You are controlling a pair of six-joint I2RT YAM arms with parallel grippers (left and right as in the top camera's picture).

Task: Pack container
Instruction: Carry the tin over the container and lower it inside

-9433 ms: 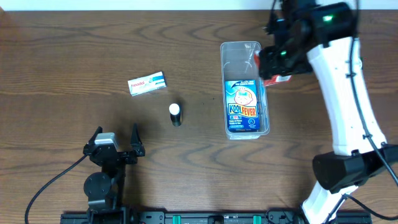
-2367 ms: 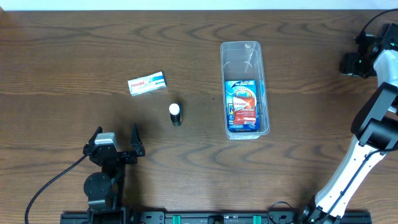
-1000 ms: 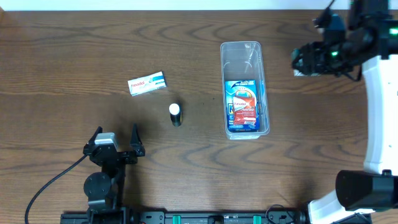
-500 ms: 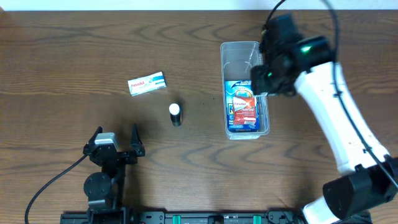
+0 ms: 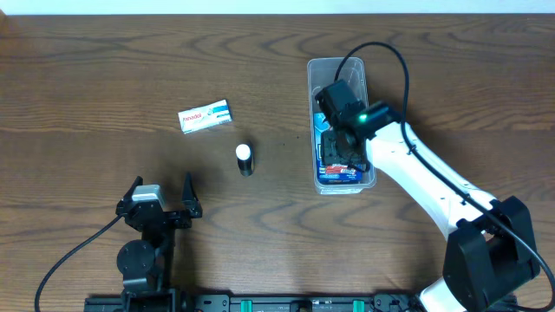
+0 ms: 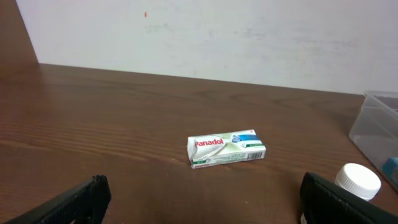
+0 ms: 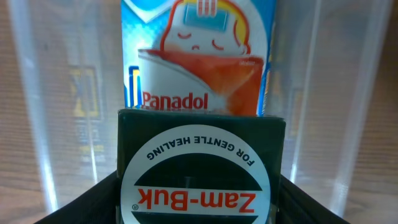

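**A:** Which step is in hand?

**B:** I judge it is the placing of one more item. The right fingers (image 7: 93, 205) are closed on a dark green Zam-Buk box (image 7: 199, 168) and hold it at the container (image 5: 323, 69). I cannot tell if the box is already below the rim. The container stands on the counter (image 5: 104, 78), right of the middle and nearer to the far edge.

**A:** What is in it?

**B:** An orange Panadol packet (image 7: 199, 68) lies on top of a blue box (image 5: 340, 173), at the end nearer to the arms' bases. What shows of the far end looks bare.

**A:** And the next move?

**B:** Probably to lower the box between the walls and then open the fingers. The tub is narrow, so the box should go down straight, otherwise it may catch the rim.

**A:** What remains outside?

**B:** A white Panadol box (image 5: 205, 116) and a small bottle (image 5: 245, 158), both left of the middle. The left fingers (image 6: 87, 196) stand wide open near the front edge and hold nothing.
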